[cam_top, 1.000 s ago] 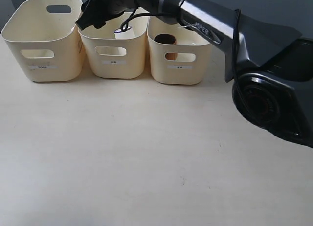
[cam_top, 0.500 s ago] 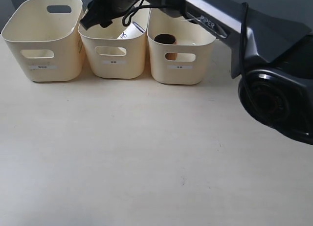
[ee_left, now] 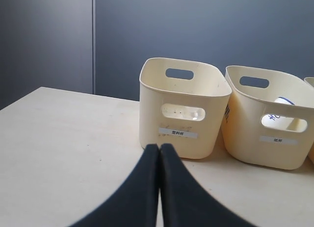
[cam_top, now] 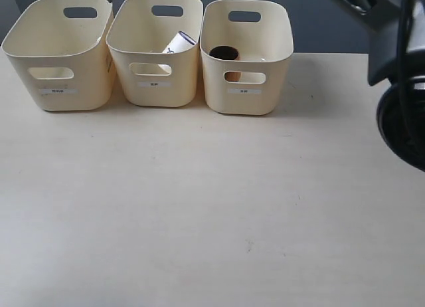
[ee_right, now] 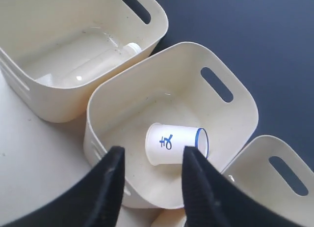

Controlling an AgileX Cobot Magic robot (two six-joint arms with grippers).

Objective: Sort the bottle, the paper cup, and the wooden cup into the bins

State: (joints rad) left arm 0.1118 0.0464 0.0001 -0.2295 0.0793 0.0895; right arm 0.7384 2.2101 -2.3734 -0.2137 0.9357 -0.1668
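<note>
- Paper cup (ee_right: pixel 175 144) lay on its side in middle bin (cam_top: pixel 156 88); right arm had lifted clear, fingers (ee_right: pixel 114 178) apart and empty.
- Bottle (ee_right: pixel 98 65) in left bin (cam_top: pixel 60 88), wooden cup (cam_top: pixel 224 53) in right; left fingers (ee_left: pixel 147 178) together. Sorting looked complete.

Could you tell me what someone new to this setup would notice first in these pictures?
Probably the three cream bins lined up along the far edge of the pale table. The paper cup lies on its side in the middle one, with the open right gripper above it; the bottle lies in the neighbouring bin, and the wooden cup sits in the third.
</note>
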